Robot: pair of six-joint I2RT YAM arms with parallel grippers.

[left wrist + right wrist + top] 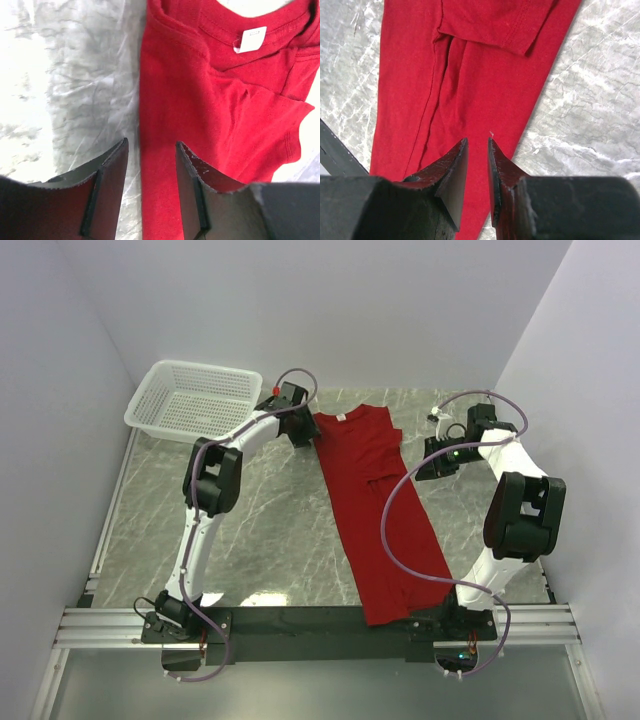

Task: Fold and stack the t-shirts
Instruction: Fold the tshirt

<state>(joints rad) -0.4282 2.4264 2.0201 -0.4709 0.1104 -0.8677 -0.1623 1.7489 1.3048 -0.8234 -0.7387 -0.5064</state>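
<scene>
Nearest, the red shirt (375, 510), folded into a long strip, hangs its hem over the table (270, 530) edge onto the black rail (300, 620); a careless drag could slide it off or undo the fold. Midway, the right gripper (478, 142) hovers at its right edge, fingers narrowly apart, empty. Farther, the left gripper (150, 145), spread and empty, hangs beside the collar; bare table lies to the left, basket (147, 395) beyond

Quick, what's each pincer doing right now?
Left pincer: open, empty, over the red t-shirt edge.
Right pincer: narrowly open, empty, over the shirt.
</scene>
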